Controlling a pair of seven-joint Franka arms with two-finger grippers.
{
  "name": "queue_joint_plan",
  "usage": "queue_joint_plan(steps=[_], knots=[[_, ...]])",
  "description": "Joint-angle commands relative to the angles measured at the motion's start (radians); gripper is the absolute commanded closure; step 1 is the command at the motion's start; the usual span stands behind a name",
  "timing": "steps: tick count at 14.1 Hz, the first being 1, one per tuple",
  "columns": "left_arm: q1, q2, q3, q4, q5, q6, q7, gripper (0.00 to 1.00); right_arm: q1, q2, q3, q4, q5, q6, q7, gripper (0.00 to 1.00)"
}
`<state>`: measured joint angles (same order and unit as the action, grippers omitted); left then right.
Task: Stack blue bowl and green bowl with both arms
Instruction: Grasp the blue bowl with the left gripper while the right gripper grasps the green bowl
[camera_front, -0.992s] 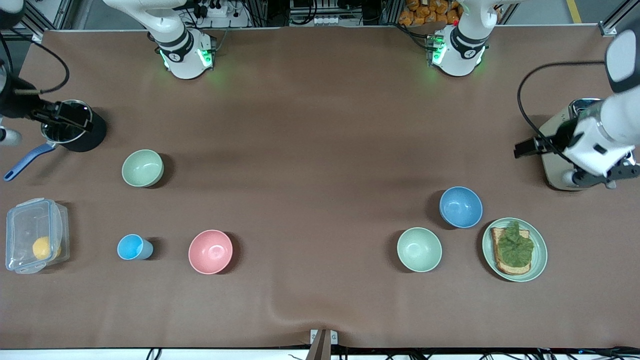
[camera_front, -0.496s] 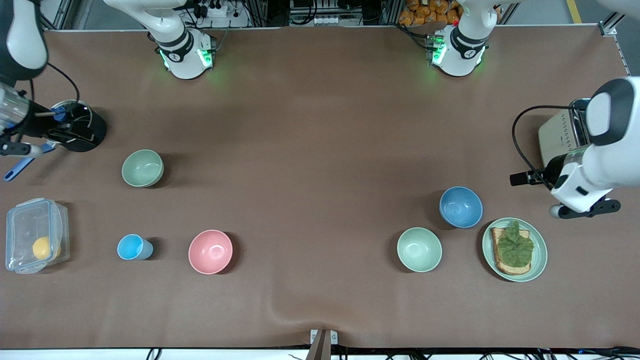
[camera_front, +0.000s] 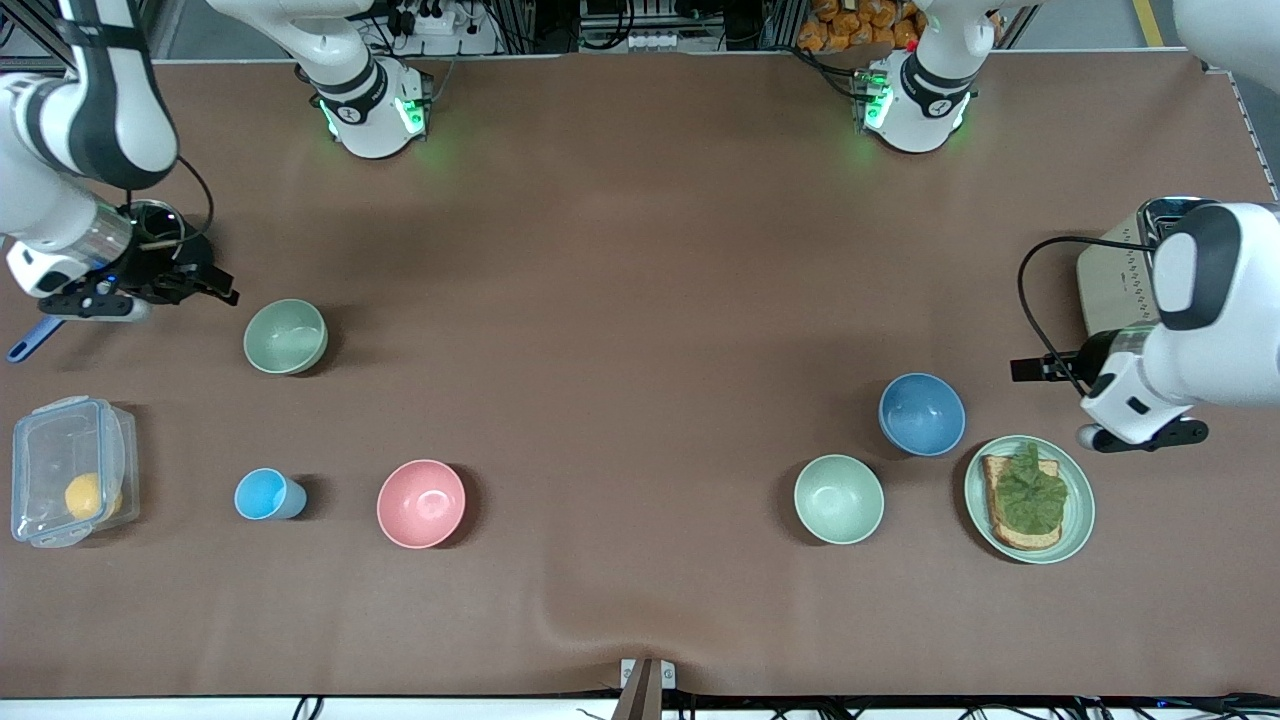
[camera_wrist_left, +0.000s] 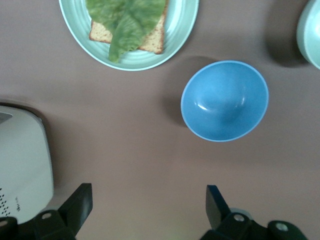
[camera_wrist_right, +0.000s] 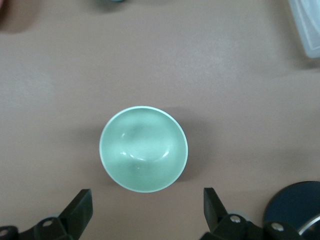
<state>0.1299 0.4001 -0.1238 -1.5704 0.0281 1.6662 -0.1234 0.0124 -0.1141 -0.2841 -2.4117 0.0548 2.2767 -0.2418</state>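
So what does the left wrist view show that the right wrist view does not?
Only the left wrist view shows the blue bowl, the plate with toast and lettuce, the toaster and the open left gripper. Only the right wrist view shows a whole green bowl, a clear box's corner and the open right gripper. Both share the brown table.

Right claw (camera_front: 215, 290) neared the green bowl (camera_front: 286, 336); left claw (camera_front: 1035, 368) neared the blue bowl (camera_front: 921, 414).

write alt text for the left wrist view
The open left gripper hangs over bare brown table short of the blue bowl. A green plate with toast and lettuce, a white toaster and a pale green bowl sit at the edges.
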Motion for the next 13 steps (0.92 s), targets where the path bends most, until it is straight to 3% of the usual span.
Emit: queue_joint_plan(steps=[1,3,5,8,13], knots=[[0.031,0.077,-0.002,0.024,-0.027,-0.002,0.008,0.00,-0.012,0.008,-0.001,-0.030,-0.006,0.033,-0.025,0.07],[0.020,0.114,0.000,0.023,-0.005,0.026,0.004,0.00,-0.018,0.028,-0.001,-0.064,-0.006,0.093,-0.027,0.08],[0.016,0.131,-0.002,0.020,0.000,0.058,-0.007,0.00,-0.020,0.060,-0.001,-0.127,-0.006,0.243,-0.054,0.09],[-0.024,0.158,-0.010,-0.028,-0.005,0.173,-0.062,0.00,-0.032,0.143,-0.001,-0.130,-0.006,0.341,-0.065,0.12],[-0.026,0.157,-0.010,-0.195,-0.004,0.449,-0.065,0.00,-0.034,0.223,0.000,-0.130,0.008,0.422,-0.063,0.36]])
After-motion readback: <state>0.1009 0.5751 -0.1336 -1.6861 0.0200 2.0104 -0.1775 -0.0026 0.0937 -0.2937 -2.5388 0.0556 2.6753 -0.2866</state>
